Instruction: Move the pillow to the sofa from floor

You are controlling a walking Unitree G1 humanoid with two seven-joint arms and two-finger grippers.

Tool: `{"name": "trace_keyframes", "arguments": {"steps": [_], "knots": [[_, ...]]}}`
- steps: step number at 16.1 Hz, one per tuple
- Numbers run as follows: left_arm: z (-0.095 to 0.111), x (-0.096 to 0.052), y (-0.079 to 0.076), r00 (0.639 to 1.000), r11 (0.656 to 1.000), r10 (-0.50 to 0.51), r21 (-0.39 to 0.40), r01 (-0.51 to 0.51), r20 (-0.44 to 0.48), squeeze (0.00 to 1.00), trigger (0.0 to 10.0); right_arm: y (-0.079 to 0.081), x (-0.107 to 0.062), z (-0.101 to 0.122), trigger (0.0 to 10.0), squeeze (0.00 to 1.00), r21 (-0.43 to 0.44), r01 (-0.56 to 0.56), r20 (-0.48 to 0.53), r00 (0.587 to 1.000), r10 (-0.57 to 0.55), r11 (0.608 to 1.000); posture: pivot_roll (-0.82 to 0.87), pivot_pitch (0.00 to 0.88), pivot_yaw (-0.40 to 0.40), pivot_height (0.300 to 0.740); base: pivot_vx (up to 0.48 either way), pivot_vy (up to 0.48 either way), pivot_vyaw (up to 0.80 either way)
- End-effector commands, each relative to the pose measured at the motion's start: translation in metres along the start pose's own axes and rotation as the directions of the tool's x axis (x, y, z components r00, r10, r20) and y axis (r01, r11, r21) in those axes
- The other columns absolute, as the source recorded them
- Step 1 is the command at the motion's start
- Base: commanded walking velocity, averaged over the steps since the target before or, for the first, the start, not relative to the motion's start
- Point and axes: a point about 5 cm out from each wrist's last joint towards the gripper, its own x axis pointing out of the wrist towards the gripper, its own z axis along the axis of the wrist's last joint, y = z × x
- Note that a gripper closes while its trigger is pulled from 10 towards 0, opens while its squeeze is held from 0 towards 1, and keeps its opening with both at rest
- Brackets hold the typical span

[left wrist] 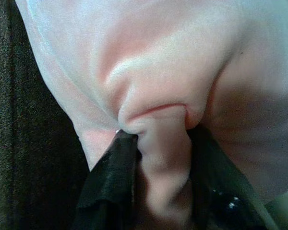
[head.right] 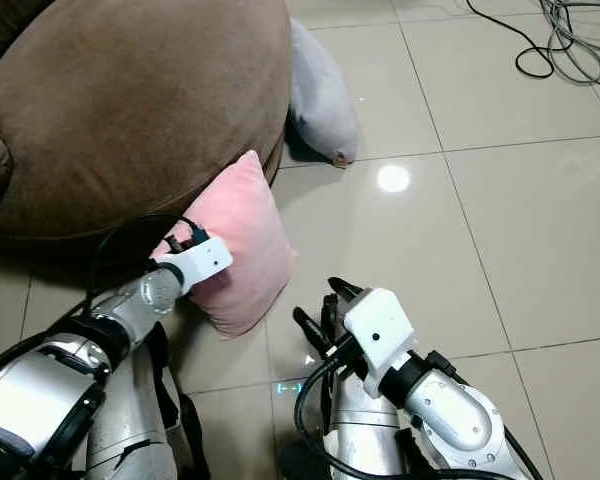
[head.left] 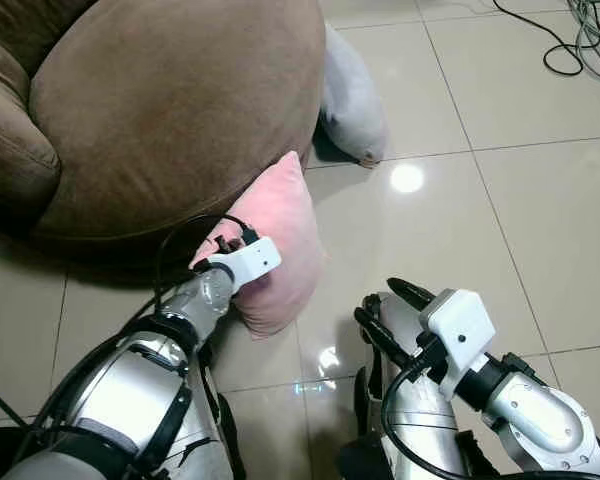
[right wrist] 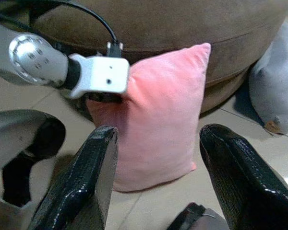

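the pink pillow (head.left: 275, 245) is standing on the floor (head.left: 480, 230), leaning against the brown sofa (head.left: 170, 110). the left gripper (left wrist: 158, 158) is pinching its fabric; the right gripper (right wrist: 158, 177), jaws apart, is waiting nearby. lifting and placing are remaining.

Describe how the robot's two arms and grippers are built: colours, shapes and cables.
Both arms are silver metal with black joint bands. Each wrist carries a white boxy camera housing fed by a black cable. The left gripper and right gripper each have two long black fingers.
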Motion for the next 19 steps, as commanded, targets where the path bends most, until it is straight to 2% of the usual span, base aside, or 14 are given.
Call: {"name": "trace_keyframes", "arguments": {"steps": [1, 3, 4, 5, 6, 7, 9, 11, 12, 13, 14, 16, 17, 19], "knots": [[-0.001, 0.000, -0.003, 1.000, 1.000, 0.004, -0.025, -0.004, -0.009, 0.00, 0.0, 0.006, -0.001, 0.003, 10.0, 0.00, 0.027, -0.028, 0.005, 1.000, 0.027, 0.999, -0.23, 0.343, 0.006, 0.485, 0.000, 0.000, 0.00], [0.001, 0.000, -0.006, 1.000, 0.998, 0.002, -0.070, -0.003, -0.008, 0.00, 0.0, 0.007, -0.001, 0.008, 10.0, 0.00, 0.045, -0.038, 0.015, 0.999, 0.037, 0.998, -0.23, 0.345, 0.005, 0.485, 0.000, 0.000, 0.00], [0.003, 0.000, -0.008, 1.000, 0.991, -0.001, -0.136, 0.000, -0.007, 0.00, 0.0, 0.007, -0.001, 0.009, 10.0, 0.00, 0.055, -0.053, 0.002, 0.999, 0.053, 0.997, -0.23, 0.347, 0.006, 0.485, 0.000, 0.000, 0.00], [0.003, 0.000, -0.009, 1.000, 0.987, -0.002, -0.163, 0.000, -0.007, 0.00, 0.0, 0.008, -0.001, 0.009, 10.0, 0.00, 0.057, -0.061, -0.002, 0.998, 0.061, 0.997, -0.23, 0.347, 0.006, 0.485, 0.000, 0.000, 0.00], [0.003, 0.000, -0.010, 1.000, 0.977, -0.001, -0.213, 0.000, -0.008, 0.00, 0.0, 0.009, -0.002, 0.010, 10.0, 0.00, 0.061, -0.074, -0.007, 0.997, 0.075, 0.995, -0.23, 0.348, 0.006, 0.485, 0.000, 0.000, 0.00], [0.003, 0.000, -0.010, 1.000, 0.953, -0.001, -0.302, -0.005, -0.021, 0.00, 0.0, 0.010, -0.002, 0.012, 10.0, 0.00, 0.069, -0.086, -0.013, 0.996, 0.087, 0.994, -0.23, 0.348, 0.006, 0.485, 0.000, 0.000, 0.00], [0.006, 0.001, -0.007, 1.000, 0.921, 0.014, -0.390, -0.021, -0.019, 0.00, 0.0, 0.009, -0.003, 0.011, 10.0, 0.00, 0.072, -0.084, -0.020, 0.996, 0.086, 0.994, -0.23, 0.350, 0.006, 0.485, 0.000, 0.000, 0.00], [0.013, 0.002, -0.003, 0.999, 0.906, 0.032, -0.421, -0.026, 0.008, 0.00, 0.0, 0.009, -0.003, 0.011, 10.0, 0.00, 0.076, -0.084, -0.023, 0.996, 0.086, 0.994, -0.22, 0.352, 0.006, 0.485, 0.000, 0.000, 0.00], [0.025, 0.004, 0.004, 0.997, 0.882, 0.059, -0.471, -0.029, 0.050, 0.00, 0.0, 0.011, -0.002, 0.011, 10.0, 0.00, 0.082, -0.087, -0.027, 0.996, 0.089, 0.993, -0.22, 0.351, 0.007, 0.485, 0.000, 0.000, 0.00], [0.036, 0.005, 0.012, 0.992, 0.839, 0.087, -0.544, -0.025, 0.088, 0.00, 0.0, 0.012, -0.002, 0.010, 10.0, 0.00, 0.093, -0.084, -0.027, 0.996, 0.087, 0.992, -0.22, 0.349, 0.008, 0.485, 0.000, 0.000, 0.00], [0.048, 0.006, 0.020, 0.984, 0.778, 0.113, -0.629, -0.002, 0.137, 0.00, 0.0, 0.013, -0.001, 0.008, 10.0, 0.00, 0.103, -0.076, -0.032, 0.996, 0.080, 0.992, -0.21, 0.344, 0.011, 0.485, 0.000, 0.000, 0.00], [0.061, 0.005, 0.025, 0.971, 0.730, 0.134, -0.682, 0.038, 0.197, 0.00, 0.0, 0.014, 0.000, 0.005, 10.0, 0.00, 0.111, -0.077, -0.036, 0.996, 0.081, 0.991, -0.21, 0.340, 0.014, 0.485, 0.000, 0.000, 0.00], [0.070, 0.005, 0.029, 0.958, 0.686, 0.157, -0.724, 0.069, 0.239, 0.00, 0.0, 0.015, 0.001, 0.004, 10.0, 0.00, 0.113, -0.085, -0.038, 0.995, 0.089, 0.990, -0.20, 0.337, 0.013, 0.485, 0.000, 0.000, 0.00], [0.080, 0.003, 0.035, 0.937, 0.655, 0.187, -0.748, 0.105, 0.295, 0.00, 0.0, 0.016, 0.001, 0.004, 10.0, 0.00, 0.112, -0.088, -0.040, 0.995, 0.093, 0.990, -0.20, 0.334, 0.013, 0.485, 0.000, 0.000, 0.00]]}}
